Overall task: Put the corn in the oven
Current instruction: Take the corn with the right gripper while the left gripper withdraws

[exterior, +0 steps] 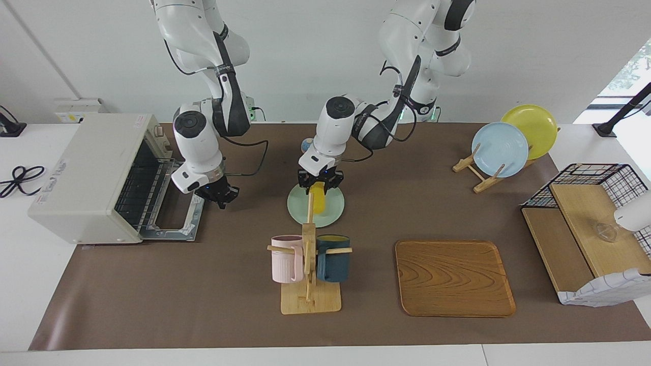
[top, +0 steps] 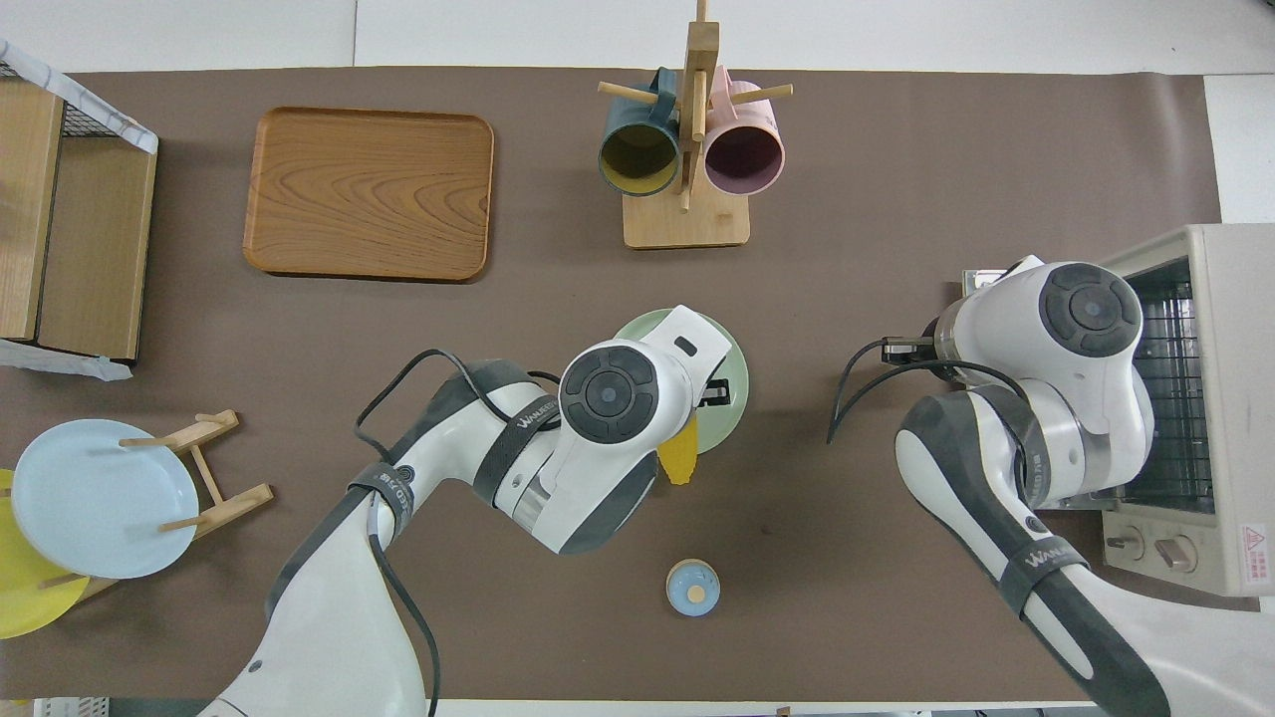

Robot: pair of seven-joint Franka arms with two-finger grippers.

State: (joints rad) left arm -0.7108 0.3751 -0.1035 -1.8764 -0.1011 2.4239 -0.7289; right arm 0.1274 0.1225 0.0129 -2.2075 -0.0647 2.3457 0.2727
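Left gripper is clamping the corn over the green plate. Right gripper is hovering by the open oven; can't tell its finger gap. "WANJEE" is showing on arm straps.

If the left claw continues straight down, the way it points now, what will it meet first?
The left claw points down over the pale green plate, with the corn in its grip. It would meet the plate first, probably almost at once.

Yellow corn on a pale green plate, my off-white oven at frame left. Pink mug, navy mug, wood-grain brown tray lower centre.
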